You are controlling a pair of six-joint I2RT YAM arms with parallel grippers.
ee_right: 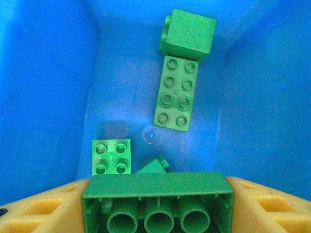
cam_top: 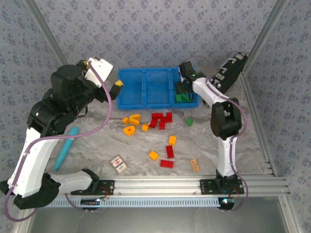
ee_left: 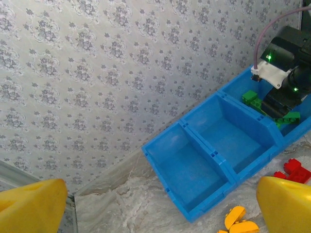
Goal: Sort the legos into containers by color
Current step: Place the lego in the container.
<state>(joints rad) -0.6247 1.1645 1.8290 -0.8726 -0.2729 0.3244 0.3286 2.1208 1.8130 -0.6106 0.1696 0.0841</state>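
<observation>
My right gripper (cam_top: 183,88) hangs over the right compartment of the blue bin (cam_top: 146,101). It holds a long green lego (ee_right: 158,191), which spans both yellow fingers (ee_right: 39,208), underside toward the camera. Below it several green legos (ee_right: 175,92) lie on the compartment floor (ee_right: 121,97). My left gripper (cam_top: 116,86) stands open and holds nothing, left of the bin (ee_left: 214,155), whose left and middle compartments look empty. On the table in front of the bin lie orange legos (cam_top: 131,119), red legos (cam_top: 160,120) and one green lego (cam_top: 189,121).
A black case (cam_top: 228,70) leans at the back right beside the bin. A teal tool (cam_top: 65,148) lies at the left, a patterned card (cam_top: 119,164) near the front, and a thin orange tag (cam_top: 195,164) at the front right. Patterned walls enclose the table.
</observation>
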